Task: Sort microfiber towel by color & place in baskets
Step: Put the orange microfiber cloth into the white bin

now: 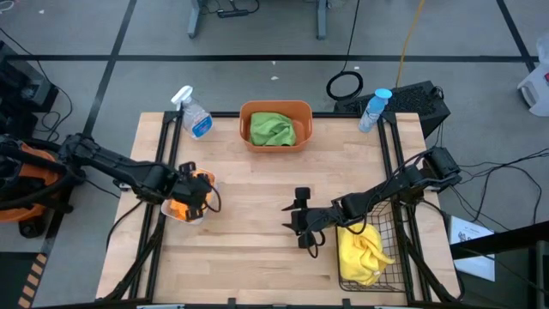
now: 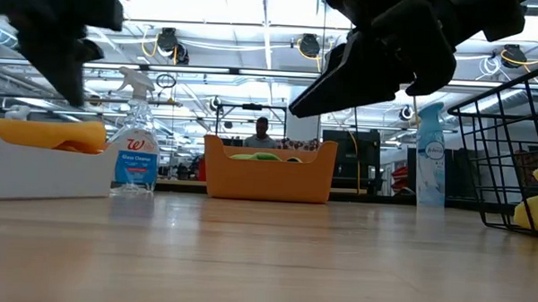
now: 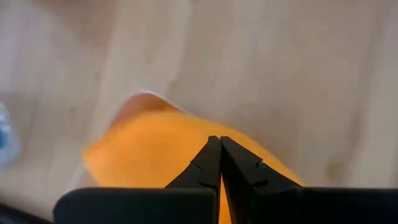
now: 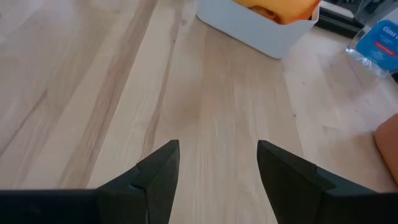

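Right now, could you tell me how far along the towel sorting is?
It looks nearly finished. A green towel lies in the orange tub, a yellow towel in the black wire basket, and an orange towel in the white bin. The left gripper hangs shut over that bin; the right gripper is open and empty. No loose towel shows on the table.

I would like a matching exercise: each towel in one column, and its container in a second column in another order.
Towels:
1. green towel
2. yellow towel
3. orange towel

Containers:
A. white bin
B. orange tub
C. wire basket

Pairs: 1-B, 2-C, 3-A
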`<control>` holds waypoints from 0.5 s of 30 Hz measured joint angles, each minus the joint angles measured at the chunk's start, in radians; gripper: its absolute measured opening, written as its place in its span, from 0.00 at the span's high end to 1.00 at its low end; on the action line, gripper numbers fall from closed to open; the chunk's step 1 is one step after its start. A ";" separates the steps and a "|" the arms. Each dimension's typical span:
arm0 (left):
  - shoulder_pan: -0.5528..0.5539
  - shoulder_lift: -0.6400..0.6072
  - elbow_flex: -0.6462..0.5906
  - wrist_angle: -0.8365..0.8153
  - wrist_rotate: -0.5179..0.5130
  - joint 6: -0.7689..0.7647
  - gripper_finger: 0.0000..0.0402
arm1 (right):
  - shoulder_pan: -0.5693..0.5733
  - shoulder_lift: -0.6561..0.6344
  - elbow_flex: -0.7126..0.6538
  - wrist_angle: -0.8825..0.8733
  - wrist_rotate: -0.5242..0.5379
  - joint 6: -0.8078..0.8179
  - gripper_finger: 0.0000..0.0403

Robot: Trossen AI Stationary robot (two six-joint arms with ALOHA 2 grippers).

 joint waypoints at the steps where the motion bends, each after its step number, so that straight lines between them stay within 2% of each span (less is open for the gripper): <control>1: 0.015 0.008 -0.012 0.010 -0.023 0.012 0.97 | 0.000 0.000 0.000 0.007 0.000 -0.005 0.48; 6: 0.117 0.070 -0.084 -0.035 -0.034 -0.011 0.99 | 0.000 0.000 0.000 0.007 0.000 -0.011 0.48; 15: 0.250 0.216 -0.178 0.120 0.036 -0.097 0.99 | 0.000 0.000 0.000 0.005 0.000 -0.019 0.48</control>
